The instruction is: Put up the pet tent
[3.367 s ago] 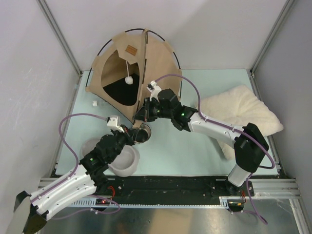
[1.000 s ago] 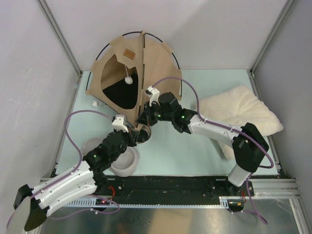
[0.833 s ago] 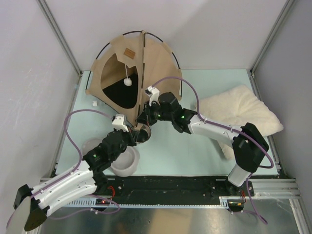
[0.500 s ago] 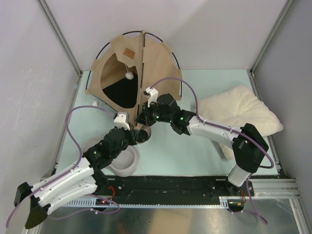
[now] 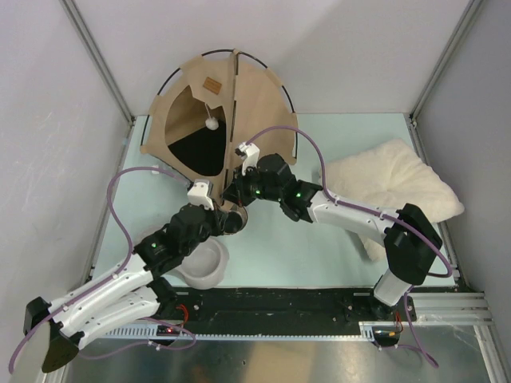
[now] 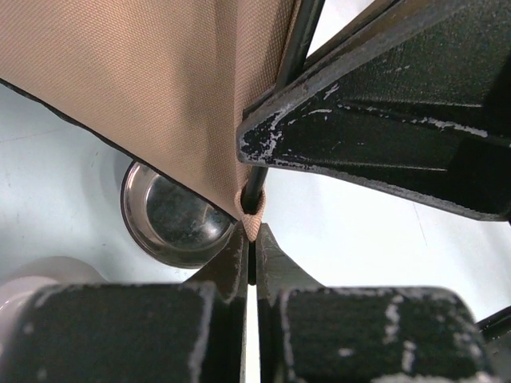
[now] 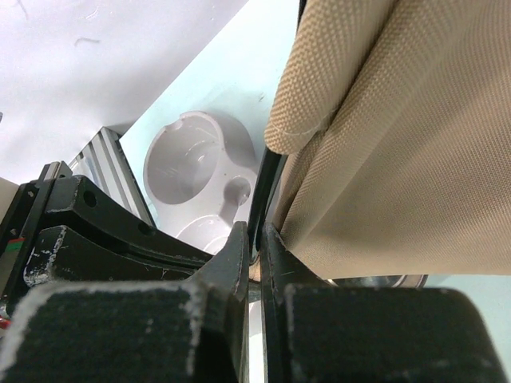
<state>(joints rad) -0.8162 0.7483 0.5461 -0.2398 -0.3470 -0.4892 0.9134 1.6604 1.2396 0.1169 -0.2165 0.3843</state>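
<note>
Left of centre on the bench (image 5: 279,239), the pet tent (image 5: 255,104) stands against the back wall. Its doorway faces near-left, and the white pompom (image 5: 211,124) hangs in the opening. I have both grippers at the tent's near bottom corner, almost touching each other in the overhead view.

My left gripper (image 6: 250,239) is closed on the tan corner loop (image 6: 252,217), fingers pressed nearly together with the loop's tip pinched between them. The thin black pole (image 6: 289,56) runs down into that loop. My right gripper (image 7: 255,241) is clamped on the pole just above, with the tan fabric lying against its right finger.

The grey double bowl (image 5: 204,267) sits just near of this corner, under my left arm, and one steel cup (image 6: 164,215) shows beneath the fabric edge. The cream pillow (image 5: 391,183) lies well apart on the right.
</note>
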